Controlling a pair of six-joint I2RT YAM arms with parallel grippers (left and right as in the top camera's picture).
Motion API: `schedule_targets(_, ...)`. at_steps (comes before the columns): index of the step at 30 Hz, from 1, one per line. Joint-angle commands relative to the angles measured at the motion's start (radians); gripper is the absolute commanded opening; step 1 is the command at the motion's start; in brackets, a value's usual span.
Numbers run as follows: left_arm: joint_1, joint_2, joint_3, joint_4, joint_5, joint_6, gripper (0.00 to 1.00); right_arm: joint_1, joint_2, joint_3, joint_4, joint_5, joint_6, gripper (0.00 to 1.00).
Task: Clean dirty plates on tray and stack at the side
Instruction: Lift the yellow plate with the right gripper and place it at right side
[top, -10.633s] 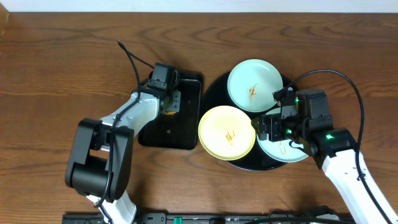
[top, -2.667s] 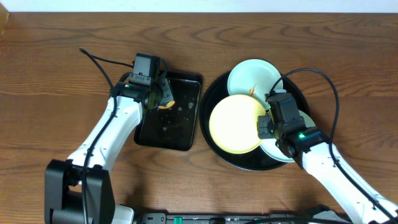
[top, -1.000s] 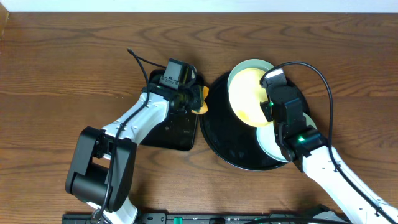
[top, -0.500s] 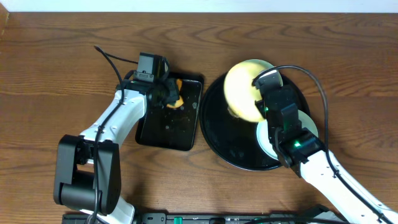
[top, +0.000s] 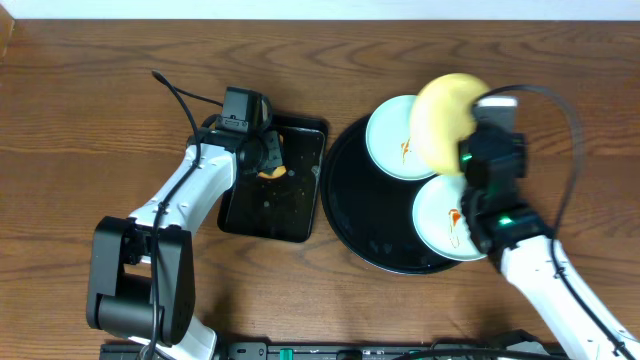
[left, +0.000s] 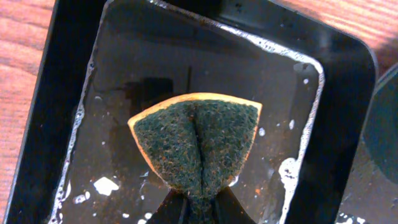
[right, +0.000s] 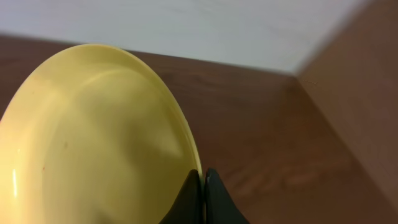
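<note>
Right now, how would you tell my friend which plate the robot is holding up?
Find the big round black tray on the right side of the brown table. Over its top edge, the right gripper pinches a yellow plate by its rim, lifted and tilted. It is the only yellow one; the two pale mint plates lie flat on the tray with orange smears.

A small rectangular black tray (top: 270, 212) sits left of the bench's (top: 80, 100) centre. Its floor is wet and glossy, with white foam flecks (left: 104, 185) along the walls. Over its far half is a folded sponge (left: 198, 146), with the dark green scouring face outward and an orange-yellow rim. A white wall (top: 320, 9) runs behind the far edge.
</note>
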Motion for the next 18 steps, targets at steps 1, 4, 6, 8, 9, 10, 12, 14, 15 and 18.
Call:
schedule_targets(1, -0.002, -0.015, 0.009, -0.012, -0.014, 0.014, 0.11, -0.143, -0.014, 0.02, 0.0, -0.049, 0.166, 0.01)
schedule_targets(4, -0.002, -0.015, 0.009, -0.022, -0.014, 0.027, 0.11, -0.294, -0.014, 0.02, -0.026, -0.146, 0.248, 0.01)
schedule_targets(6, -0.002, -0.015, 0.009, -0.026, -0.014, 0.039, 0.11, -0.395, -0.013, 0.02, -0.046, -0.229, 0.297, 0.01)
schedule_targets(8, -0.002, -0.015, 0.009, -0.029, -0.014, 0.04, 0.11, -0.494, -0.004, 0.02, -0.064, -0.306, 0.33, 0.01)
schedule_targets(9, -0.002, -0.015, 0.009, -0.029, -0.014, 0.04, 0.11, -0.555, 0.007, 0.02, -0.076, -0.344, 0.357, 0.01)
schedule_targets(10, -0.002, -0.015, 0.009, -0.029, -0.014, 0.04, 0.11, -0.576, 0.011, 0.02, -0.078, -0.357, 0.365, 0.01)
schedule_targets(12, -0.002, -0.015, 0.009, -0.03, -0.014, 0.04, 0.11, -0.653, 0.036, 0.02, -0.086, -0.41, 0.381, 0.01)
schedule_targets(14, -0.002, -0.015, 0.009, -0.03, -0.014, 0.04, 0.11, -0.715, 0.071, 0.019, -0.086, -0.454, 0.383, 0.01)
schedule_targets(15, -0.002, -0.015, 0.009, -0.03, -0.014, 0.04, 0.11, -0.74, 0.091, 0.02, -0.086, -0.467, 0.384, 0.01)
schedule_targets(18, -0.002, -0.015, 0.009, -0.03, -0.014, 0.04, 0.11, -0.791, 0.151, 0.02, -0.082, -0.493, 0.385, 0.02)
